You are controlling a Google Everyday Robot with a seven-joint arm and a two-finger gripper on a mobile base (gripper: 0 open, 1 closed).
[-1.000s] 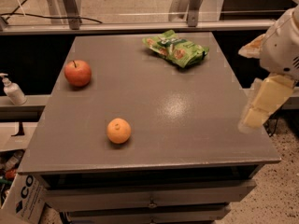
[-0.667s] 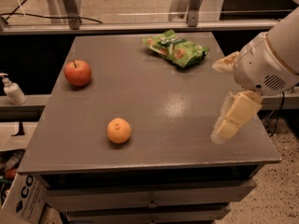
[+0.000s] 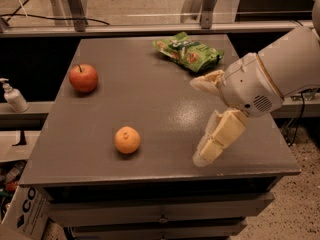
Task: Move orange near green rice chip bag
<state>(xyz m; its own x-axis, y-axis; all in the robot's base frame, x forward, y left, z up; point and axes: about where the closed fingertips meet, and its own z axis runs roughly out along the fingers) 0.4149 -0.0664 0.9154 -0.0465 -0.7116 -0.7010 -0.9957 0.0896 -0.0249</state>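
Zero progress judged. Found orange (image 3: 127,140) at seven o'clock on worktop (image 3: 150,99), well apart from green rice chip bag (image 3: 189,53) at one o'clock. Saw gripper (image 3: 199,121) hovering at four o'clock, fingers (image 3: 220,134) spread, empty, presumably readied for the fruit.

Tool (image 3: 197,121) farther left than before, now over the table (image 3: 150,99), nearer the orange (image 3: 127,140).

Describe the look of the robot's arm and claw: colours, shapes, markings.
The arm is a thick, rounded white casing with a thin tan seam ringing it and a round patch of small vent holes near the wrist. The claw, over the table at image-right of the orange, has two pale cream-yellow fingers; the lower one is built of blocky segments. No lettering shows.
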